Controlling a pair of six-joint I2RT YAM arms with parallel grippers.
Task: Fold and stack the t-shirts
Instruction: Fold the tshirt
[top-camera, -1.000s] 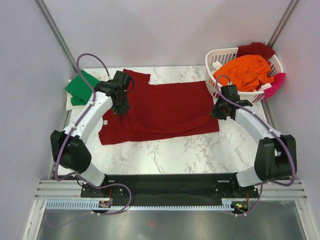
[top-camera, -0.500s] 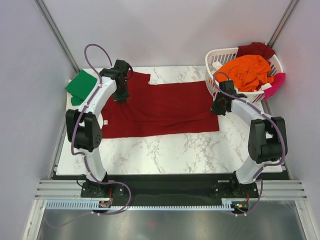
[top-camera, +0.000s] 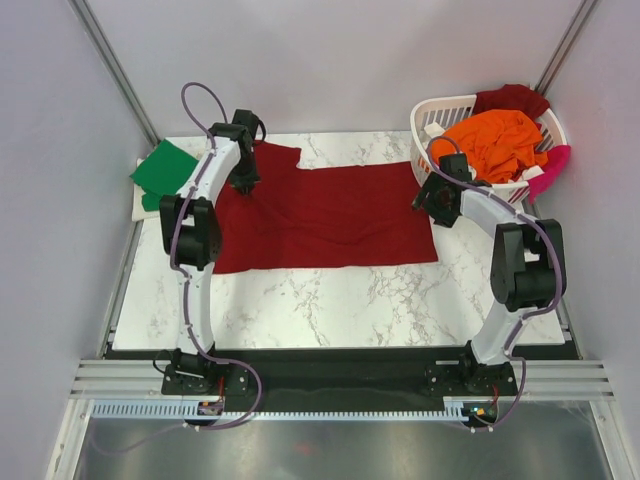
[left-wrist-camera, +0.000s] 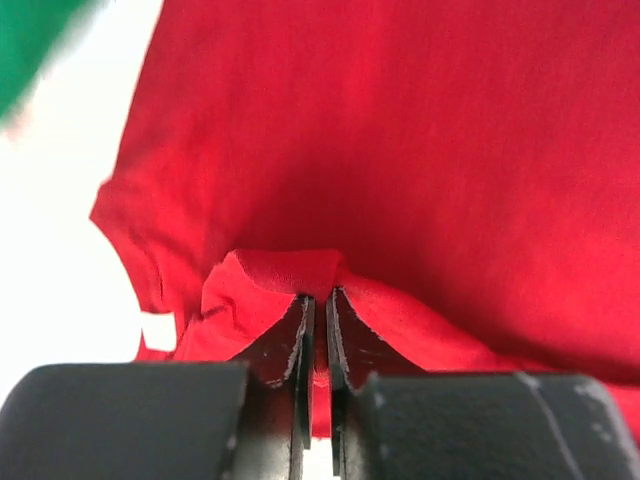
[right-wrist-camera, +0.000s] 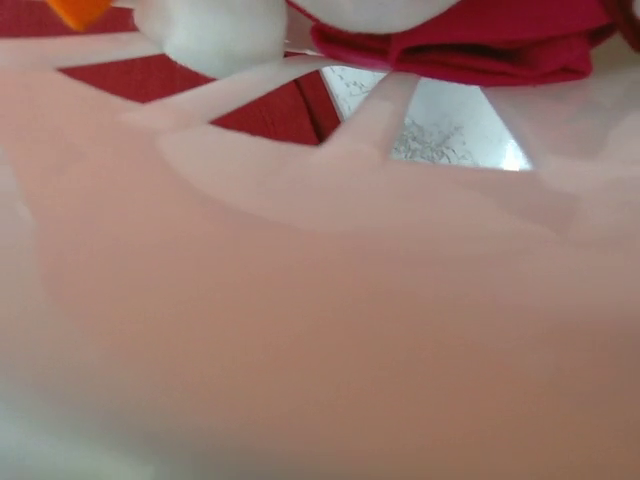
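Observation:
A large dark red t-shirt (top-camera: 325, 218) lies spread flat across the marble table. My left gripper (top-camera: 245, 182) is at its far left end near the sleeve, and in the left wrist view the left gripper (left-wrist-camera: 318, 296) is shut on a raised fold of the red cloth (left-wrist-camera: 285, 270). My right gripper (top-camera: 423, 203) sits at the shirt's far right corner, against the laundry basket (top-camera: 424, 150). The right wrist view is filled by the basket's white wall (right-wrist-camera: 300, 300), so its fingers are hidden. A bright green t-shirt (top-camera: 160, 172) lies folded at the table's left edge.
The white slotted basket at the back right holds an orange shirt (top-camera: 495, 142), a dark red one (top-camera: 512, 99) and a pink one (top-camera: 556, 163). The grey enclosure walls stand close on both sides. Bare marble (top-camera: 330, 300) lies between the shirt and the arm bases.
Both arms have reached farther from their bases. The left gripper moved straight back with the cloth, and the shirt's crumpled near-left part is pulled flat. The right gripper shifted toward the basket.

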